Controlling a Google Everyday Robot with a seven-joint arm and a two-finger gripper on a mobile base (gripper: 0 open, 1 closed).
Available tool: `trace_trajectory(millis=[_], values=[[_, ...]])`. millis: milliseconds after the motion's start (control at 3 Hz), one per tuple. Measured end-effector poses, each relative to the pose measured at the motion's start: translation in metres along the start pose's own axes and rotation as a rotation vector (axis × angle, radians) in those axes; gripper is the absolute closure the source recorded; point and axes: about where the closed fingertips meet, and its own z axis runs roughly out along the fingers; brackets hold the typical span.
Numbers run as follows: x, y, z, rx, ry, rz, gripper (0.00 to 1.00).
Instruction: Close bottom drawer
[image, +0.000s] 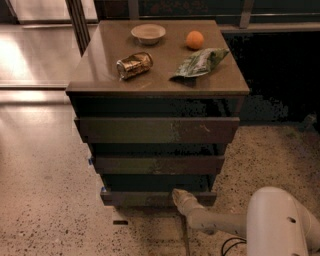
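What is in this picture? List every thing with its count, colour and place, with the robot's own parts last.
cabinet: one, dark brown, centre
bowl: one, pale, cabinet top, rear
orange: one, orange, cabinet top, rear right
can: one, gold-brown, lying on cabinet top, left
packet: one, green, cabinet top, right
top drawer: one, dark brown, highest
middle drawer: one, dark brown, between
bottom drawer: one, dark brown, lowest
floor: speckled, around cabinet
arm: one, white, lower right
gripper: one, pale, at bottom drawer's front
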Motion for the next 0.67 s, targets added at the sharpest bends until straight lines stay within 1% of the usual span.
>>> trace_trajectory(millis=[333, 667], values=[[0.000, 0.000, 0.000, 0.000, 0.000, 0.000, 1.00], [-0.016, 0.016, -0.013, -0.033, -0.014, -0.011, 1.00]])
